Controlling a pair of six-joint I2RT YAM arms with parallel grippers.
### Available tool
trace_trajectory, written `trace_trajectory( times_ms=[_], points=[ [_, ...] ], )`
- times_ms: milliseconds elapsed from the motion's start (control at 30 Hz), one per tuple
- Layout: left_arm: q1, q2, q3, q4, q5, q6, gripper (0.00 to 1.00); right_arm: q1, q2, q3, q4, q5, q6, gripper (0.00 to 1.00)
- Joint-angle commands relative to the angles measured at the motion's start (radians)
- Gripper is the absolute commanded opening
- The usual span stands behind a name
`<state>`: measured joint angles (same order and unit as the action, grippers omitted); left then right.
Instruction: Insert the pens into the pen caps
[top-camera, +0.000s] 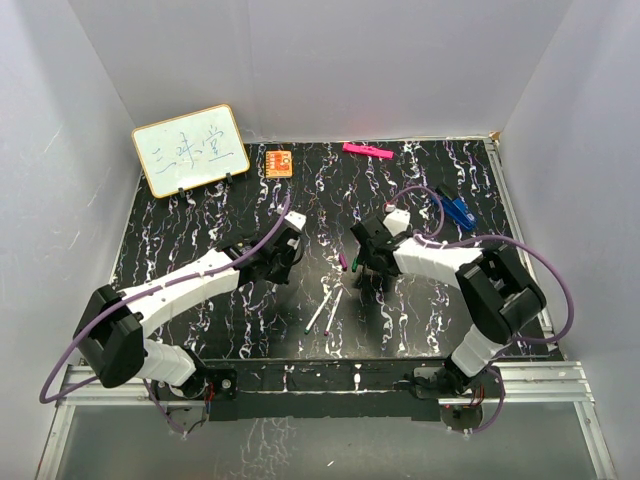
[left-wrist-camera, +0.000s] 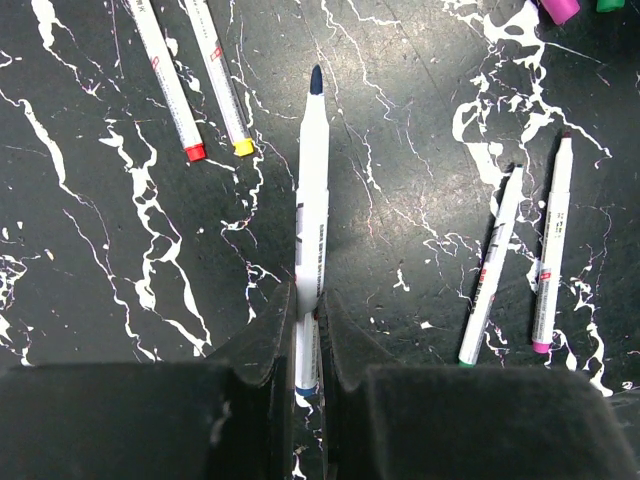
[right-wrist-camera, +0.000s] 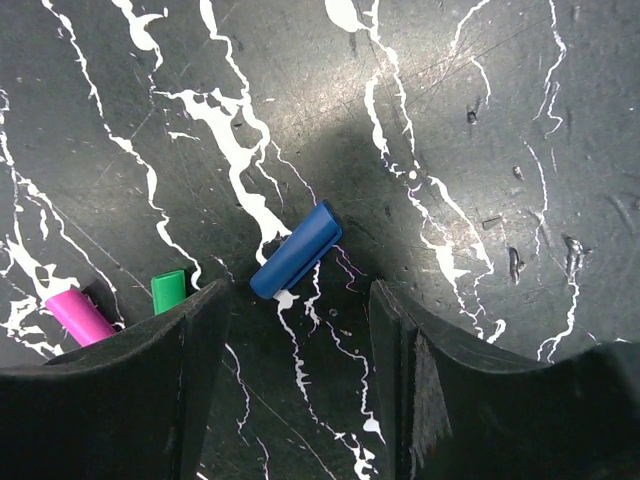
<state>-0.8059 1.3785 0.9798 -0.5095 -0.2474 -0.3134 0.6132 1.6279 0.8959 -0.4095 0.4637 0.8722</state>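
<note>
Left gripper (left-wrist-camera: 308, 335) is clamped on the blue pen (left-wrist-camera: 312, 200) near its tail, left of the blue cap (right-wrist-camera: 296, 250). Right gripper (right-wrist-camera: 300, 298) stands open astride that cap, not touching. The cap looks light, stiff and slick; best pinched across its middle.

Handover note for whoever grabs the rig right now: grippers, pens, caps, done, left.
Left gripper: shut on the blue pen, tip pointing away.
Right gripper: open, jaws either side of the blue cap, not gripping it.
Red pen, yellow pen, green pen, purple pen lie loose; green cap and purple cap beside the right gripper.
Done: red, yellow pens look capped.
Left: blue, green, purple; red, yellow caps not in view.
</note>
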Motion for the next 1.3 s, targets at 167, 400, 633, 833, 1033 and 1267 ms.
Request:
trace_trajectory(
  times_ms=[167, 400, 633, 833, 1033, 1267],
  points=[
    [0.008, -0.029, -0.027, 0.005, 0.004, 0.004, 0.00, -0.004, 0.059, 0.089, 0.006, 0.002, 0.035, 0.55],
    [0.010, -0.015, -0.026, 0.006, 0.001, 0.005, 0.00, -0.006, 0.106, 0.117, 0.004, 0.003, 0.025, 0.53],
    [0.011, -0.015, -0.019, 0.005, -0.003, 0.010, 0.00, -0.010, 0.156, 0.130, -0.034, 0.030, 0.030, 0.43],
    [0.011, -0.015, -0.017, 0.007, -0.005, 0.010, 0.00, -0.012, 0.176, 0.133, -0.056, 0.051, 0.018, 0.37],
    [0.011, -0.015, -0.019, 0.005, -0.015, 0.008, 0.00, -0.012, 0.195, 0.123, -0.063, 0.033, 0.003, 0.07],
    [0.013, -0.021, -0.022, 0.000, -0.029, 0.008, 0.00, -0.012, 0.193, 0.102, -0.063, -0.005, -0.011, 0.00]
  ],
)
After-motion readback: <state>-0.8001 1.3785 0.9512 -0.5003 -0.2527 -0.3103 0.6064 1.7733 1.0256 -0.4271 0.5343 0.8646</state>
